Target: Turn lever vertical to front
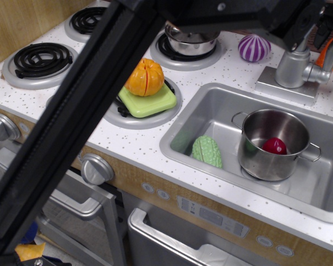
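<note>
Lever: short silver-grey stub lever (321,73) juts toward 3 o'clock from the thick silver faucet body (293,69), top right above the sink | Pincer (328,27): your black pincer sits just at its 12 o'clock, opening unreadable, holding nothing visible.

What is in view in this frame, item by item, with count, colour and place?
faucet: 1, silver, behind the sink
lever: 1, silver-grey stub, on the faucet's right side
sink: 1, silver, right half of the counter
pot: 1, steel, in the sink
ball: 1, red, inside that pot
green vegetable: 1, in the sink's left end
orange pumpkin: 1, on the green plate, front burner
striped ball: 1, purple and white, counter by the faucet
back pot: 1, steel, rear burner
coil burners: 2 bare, black, left
knobs: 2, grey, front panel
robot arm: 1, black, crossing the frame; pincer partly in view above the lever
</note>
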`<action>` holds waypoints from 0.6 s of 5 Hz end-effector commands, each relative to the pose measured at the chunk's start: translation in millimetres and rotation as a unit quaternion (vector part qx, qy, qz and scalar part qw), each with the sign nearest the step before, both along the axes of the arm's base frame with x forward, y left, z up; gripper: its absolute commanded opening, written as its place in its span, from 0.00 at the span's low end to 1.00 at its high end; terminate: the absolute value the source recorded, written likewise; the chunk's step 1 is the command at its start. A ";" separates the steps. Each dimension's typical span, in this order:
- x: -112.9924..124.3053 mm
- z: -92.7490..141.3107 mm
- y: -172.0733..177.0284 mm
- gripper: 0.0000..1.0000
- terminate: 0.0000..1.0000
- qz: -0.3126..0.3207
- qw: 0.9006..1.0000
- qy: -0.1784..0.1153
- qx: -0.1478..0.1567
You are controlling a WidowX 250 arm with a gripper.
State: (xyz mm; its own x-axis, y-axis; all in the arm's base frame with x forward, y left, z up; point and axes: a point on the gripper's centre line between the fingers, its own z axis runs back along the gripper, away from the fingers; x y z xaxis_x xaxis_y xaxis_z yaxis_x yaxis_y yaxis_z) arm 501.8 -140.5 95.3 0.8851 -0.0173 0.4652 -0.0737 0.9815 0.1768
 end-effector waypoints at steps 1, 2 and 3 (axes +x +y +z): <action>7.4 33.5 3.7 0.00 0.00 0.002 0.999 -0.035 -0.014; 6.1 33.2 2.5 0.00 0.00 0.008 0.999 -0.035 -0.016; -1.7 31.0 -2.4 0.00 0.00 0.029 0.999 -0.019 -0.034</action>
State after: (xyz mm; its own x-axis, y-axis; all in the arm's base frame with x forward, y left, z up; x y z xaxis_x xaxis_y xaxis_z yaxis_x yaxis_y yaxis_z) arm 491.0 -145.6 91.1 0.8984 0.0710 0.4335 -0.1467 0.9787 0.1437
